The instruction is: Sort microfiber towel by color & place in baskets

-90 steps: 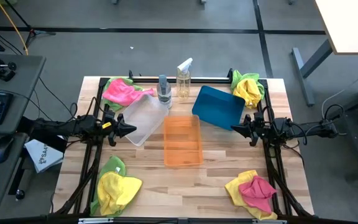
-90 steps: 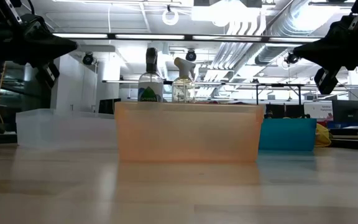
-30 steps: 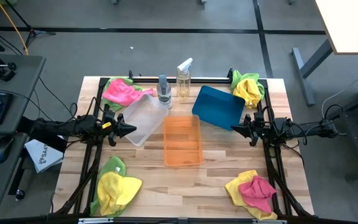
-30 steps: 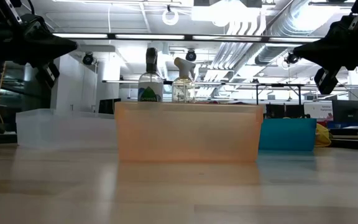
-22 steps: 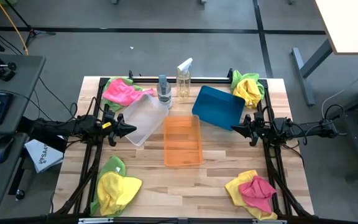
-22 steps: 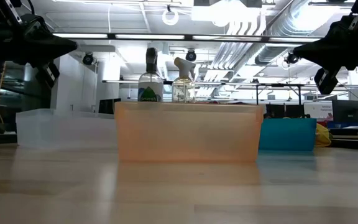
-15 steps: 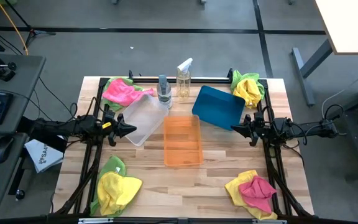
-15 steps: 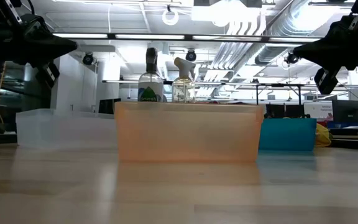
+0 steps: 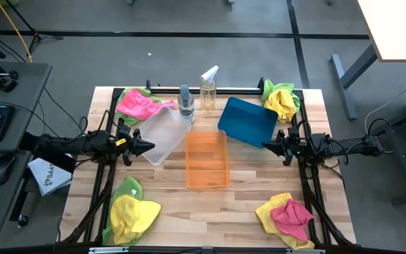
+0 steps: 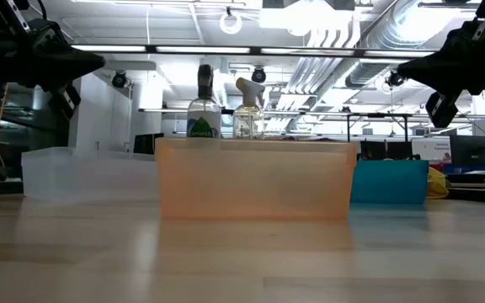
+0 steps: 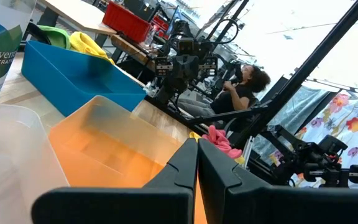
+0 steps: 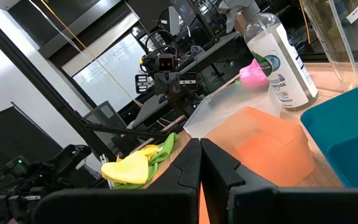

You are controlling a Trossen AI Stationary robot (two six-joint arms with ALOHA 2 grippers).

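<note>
Left arm: it reaches in level from the left edge of the counter (image 9: 245, 197), held above the wood, pointing toward the middle.
My left tool (image 9: 149, 147): fingers pressed together, pinching nothing; the tip hangs just over the near-left rim of the clear basket (image 9: 162, 135).
Right arm: it mirrors the left one, stretched in level from the right edge, also raised off the counter.
My right tool (image 9: 266, 145): fingers pressed together, empty; the tip sits at the near corner of the blue basket (image 9: 248, 121).
Orange basket (image 9: 206, 159): in the middle of the counter, between my two tools, lengthwise toward me; nothing shows in it.
Clear basket: left of the orange one, turned at an angle, its far corner close to the dark-capped spray bottle (image 9: 185, 103).
Blue basket: right of the orange one, tilted at an angle, near the white-triggered spray bottle (image 9: 208, 88).
Far-left towels (image 9: 139, 103): pink over lime green, bunched at the back left corner, beside the clear basket.
Far-right towels (image 9: 280, 100): yellow and lime green, at the back right corner.
Near-left towels (image 9: 131, 212): yellow on lime green, at the front left.
Near-right towels (image 9: 287, 219): pink on yellow, at the front right.
Person (image 11: 244, 84): seated in the room beyond the counter, seen past my left tool.
</note>
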